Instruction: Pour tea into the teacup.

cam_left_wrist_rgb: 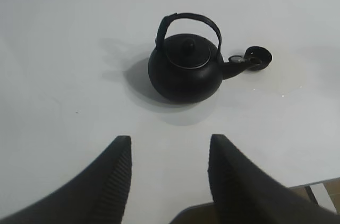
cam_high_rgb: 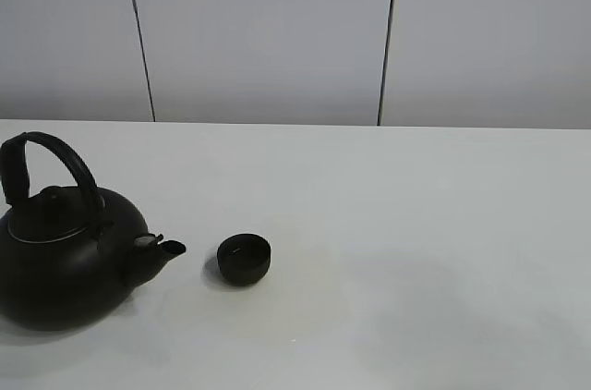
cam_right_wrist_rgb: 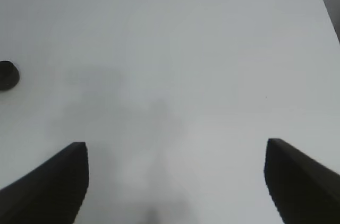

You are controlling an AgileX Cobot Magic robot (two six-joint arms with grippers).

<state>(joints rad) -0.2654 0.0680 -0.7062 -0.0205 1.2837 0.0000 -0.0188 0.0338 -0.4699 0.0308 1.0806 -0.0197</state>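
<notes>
A small matte black teacup point(cam_high_rgb: 244, 259) stands upright on the white table point(cam_high_rgb: 416, 224), just right of the kettle's spout. The big round black kettle point(cam_high_rgb: 65, 256) with an arched handle stands at the left, spout pointing at the cup. In the left wrist view the kettle point(cam_left_wrist_rgb: 185, 67) and the teacup point(cam_left_wrist_rgb: 258, 57) lie ahead of my left gripper point(cam_left_wrist_rgb: 170, 152), which is open, empty and well short of the kettle. My right gripper point(cam_right_wrist_rgb: 177, 155) is wide open and empty over bare table; the teacup point(cam_right_wrist_rgb: 8, 74) shows at that view's edge. Neither gripper shows in the exterior view.
A grey panelled wall point(cam_high_rgb: 277, 30) runs along the table's far edge. The table's near edge and a bit of floor show in the left wrist view point(cam_left_wrist_rgb: 319, 195).
</notes>
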